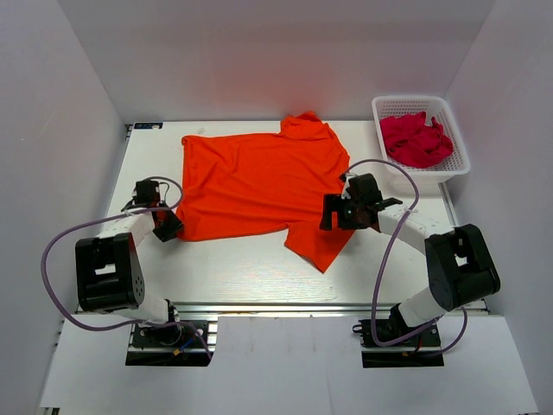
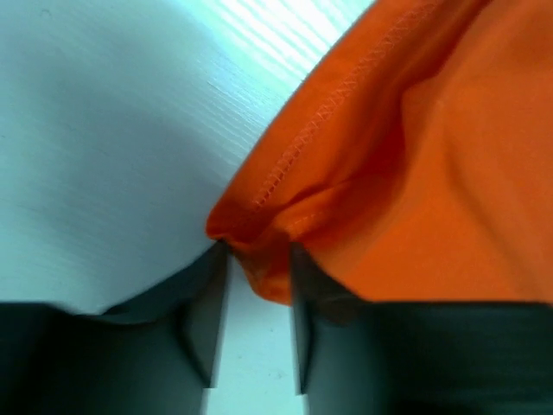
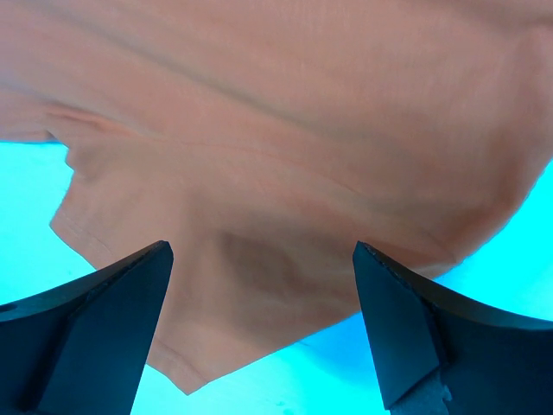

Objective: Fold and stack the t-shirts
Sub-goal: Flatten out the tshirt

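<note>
Left gripper [image 2: 257,285] pinches the bunched hem corner of the one orange t-shirt [image 1: 259,181], while the right gripper [image 3: 261,255] hangs spread wide over its near sleeve. The garment lies flat and unfolded on the table [image 1: 233,268]. By my judgement no fold is made and nothing is stacked; one white basket [image 1: 421,102] at the far right holds crumpled magenta clothing [image 1: 416,140], its count unclear.
</note>
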